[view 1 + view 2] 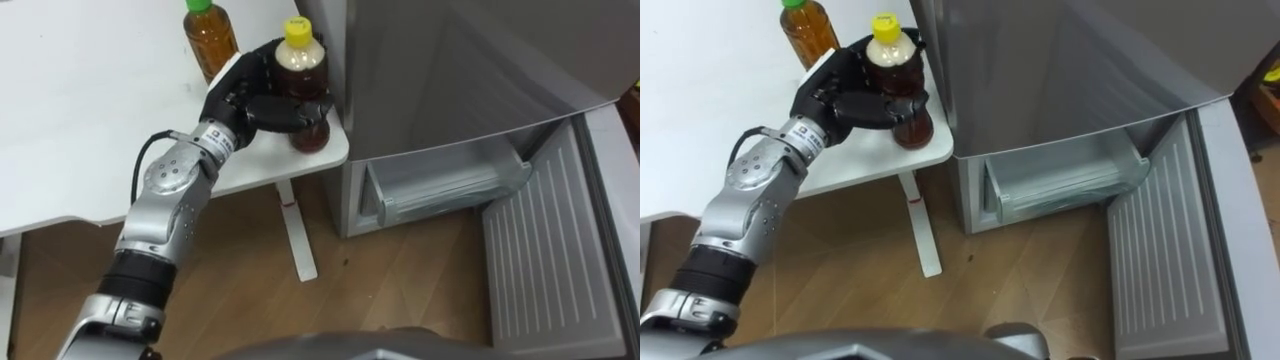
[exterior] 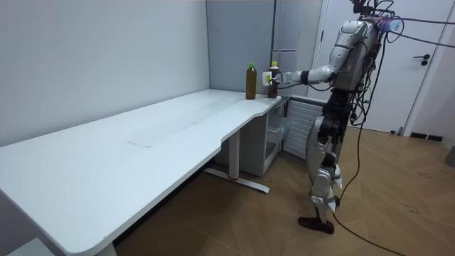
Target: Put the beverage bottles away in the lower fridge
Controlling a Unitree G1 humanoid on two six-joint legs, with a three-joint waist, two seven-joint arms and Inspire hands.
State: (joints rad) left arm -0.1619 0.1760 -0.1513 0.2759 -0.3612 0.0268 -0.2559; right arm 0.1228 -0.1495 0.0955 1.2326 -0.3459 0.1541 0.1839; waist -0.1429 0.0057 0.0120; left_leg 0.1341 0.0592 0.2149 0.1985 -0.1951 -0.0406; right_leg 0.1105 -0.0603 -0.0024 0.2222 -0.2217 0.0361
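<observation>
Yellow-capped bottle (image 1: 302,62): upright, long axis vertical, on the white table (image 1: 90,130) corner, just beside the fridge (image 1: 450,70).
Left hand (image 1: 248,98): fingers curled round the bottle's middle, reaching in from its left.
Green-capped bottle (image 1: 208,38): upright behind the hand, not held.
Lower drawer (image 1: 445,182): open, below and right of the held bottle.
Likely move: lift, carry right and down.

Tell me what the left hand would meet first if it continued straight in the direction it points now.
The left hand is closed round the yellow-capped bottle. Beyond it, probably the fridge's grey wall; the green-capped bottle stands left of that line. Depth is unclear.
</observation>
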